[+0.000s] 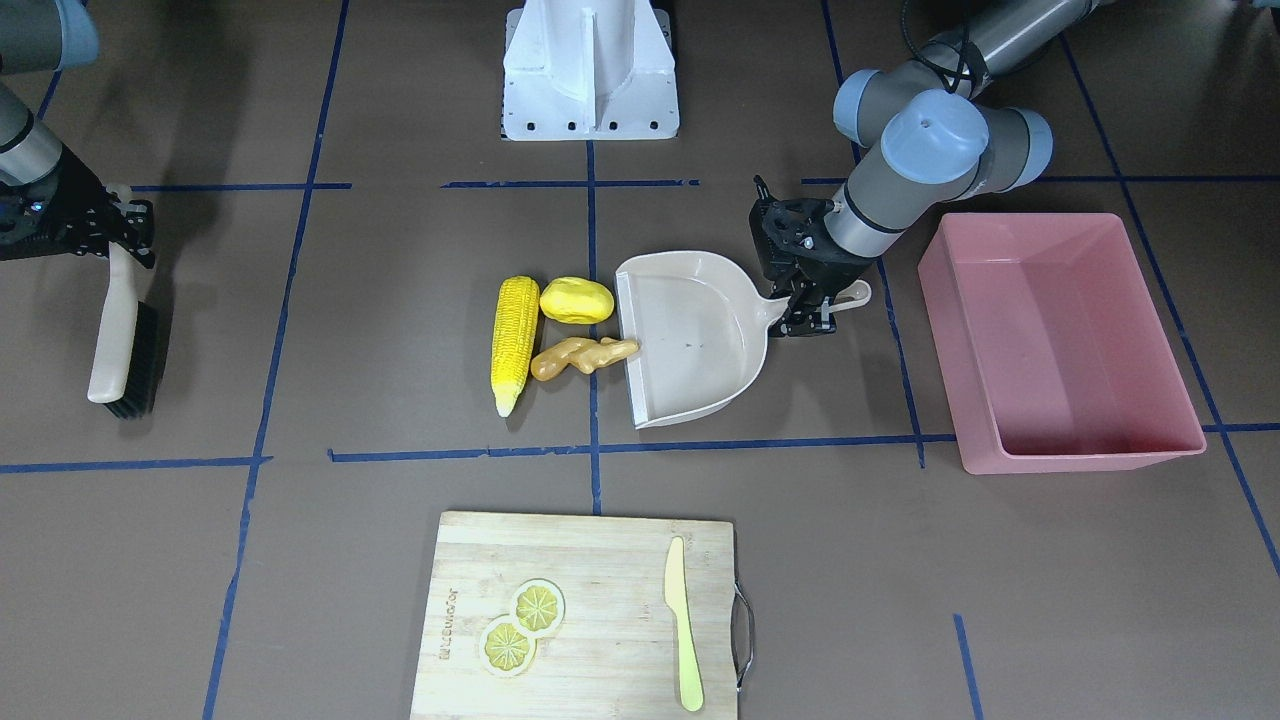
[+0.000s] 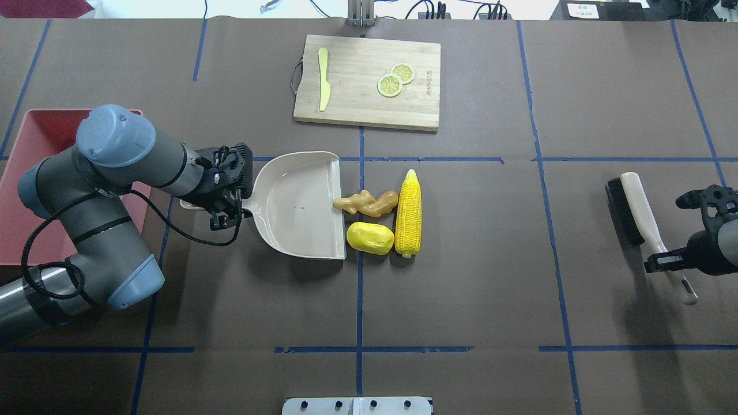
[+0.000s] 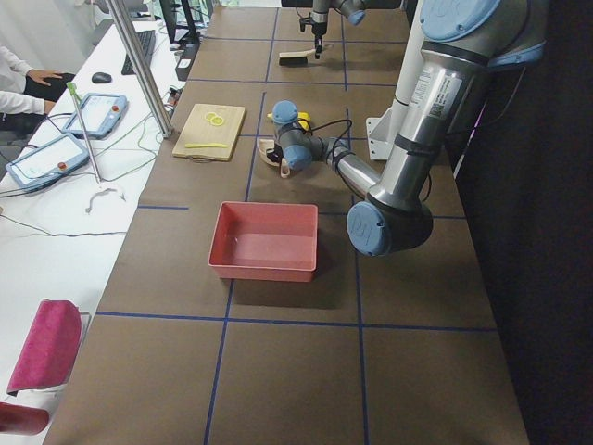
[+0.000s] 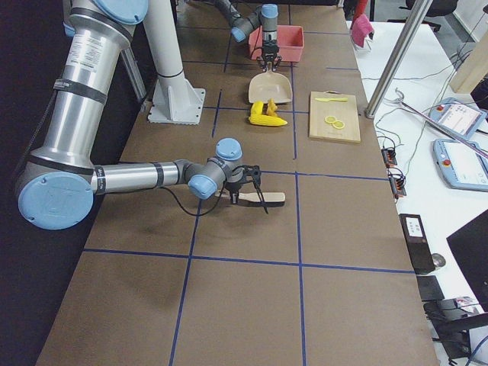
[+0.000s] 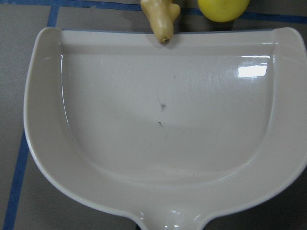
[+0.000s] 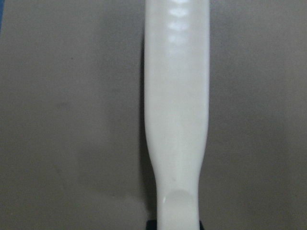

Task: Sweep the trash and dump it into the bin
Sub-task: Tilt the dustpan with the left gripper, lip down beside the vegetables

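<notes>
Overhead exterior: left gripper [image 2: 228, 204] clenched the dustpan [image 2: 300, 207], ginger root [image 2: 369, 203] touching its lip. The right gripper [image 2: 669, 262] clutched the brush [image 2: 634, 207] well away; sweeping looked next.

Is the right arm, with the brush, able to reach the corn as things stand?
Probably yes. Only bare table lies between the brush and the corn, and the corn is the piece of trash nearest the brush.
</notes>
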`<action>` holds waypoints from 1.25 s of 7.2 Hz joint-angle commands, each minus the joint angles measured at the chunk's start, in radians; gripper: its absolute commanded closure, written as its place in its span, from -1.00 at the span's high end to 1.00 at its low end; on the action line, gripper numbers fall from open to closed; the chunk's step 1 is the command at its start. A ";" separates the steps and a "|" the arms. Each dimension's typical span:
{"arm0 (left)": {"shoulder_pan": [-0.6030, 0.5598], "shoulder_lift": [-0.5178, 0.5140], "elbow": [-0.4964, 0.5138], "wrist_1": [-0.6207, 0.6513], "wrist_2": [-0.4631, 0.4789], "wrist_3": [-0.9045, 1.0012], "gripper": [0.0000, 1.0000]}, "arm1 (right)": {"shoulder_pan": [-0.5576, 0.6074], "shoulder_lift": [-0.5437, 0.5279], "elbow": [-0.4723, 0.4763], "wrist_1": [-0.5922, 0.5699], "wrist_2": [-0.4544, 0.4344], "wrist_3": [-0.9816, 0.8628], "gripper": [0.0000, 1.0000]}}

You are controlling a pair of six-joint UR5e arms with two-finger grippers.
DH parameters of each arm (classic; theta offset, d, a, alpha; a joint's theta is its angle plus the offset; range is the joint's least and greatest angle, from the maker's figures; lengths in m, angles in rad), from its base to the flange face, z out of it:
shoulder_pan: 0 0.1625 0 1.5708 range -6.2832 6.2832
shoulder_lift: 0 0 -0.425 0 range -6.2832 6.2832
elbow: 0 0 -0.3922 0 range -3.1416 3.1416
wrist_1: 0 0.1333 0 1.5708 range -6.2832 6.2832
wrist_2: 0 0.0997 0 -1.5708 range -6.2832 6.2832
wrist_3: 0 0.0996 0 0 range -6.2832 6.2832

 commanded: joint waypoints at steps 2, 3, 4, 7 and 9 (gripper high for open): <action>0.008 -0.005 -0.007 0.007 0.045 0.077 -0.90 | -0.001 0.000 0.001 0.000 0.000 0.001 -1.00; 0.014 -0.007 -0.007 0.016 0.043 0.078 -0.91 | 0.000 0.000 0.001 0.000 0.000 0.001 -1.00; 0.020 -0.010 -0.007 0.039 0.042 0.078 -0.94 | 0.000 0.000 0.001 0.000 0.000 0.001 -1.00; 0.022 -0.048 -0.007 0.126 0.040 0.078 -0.98 | -0.001 0.000 0.000 0.000 0.000 0.003 -1.00; 0.031 -0.071 -0.007 0.166 0.042 0.076 -0.98 | -0.001 0.000 0.000 0.000 0.000 0.005 -1.00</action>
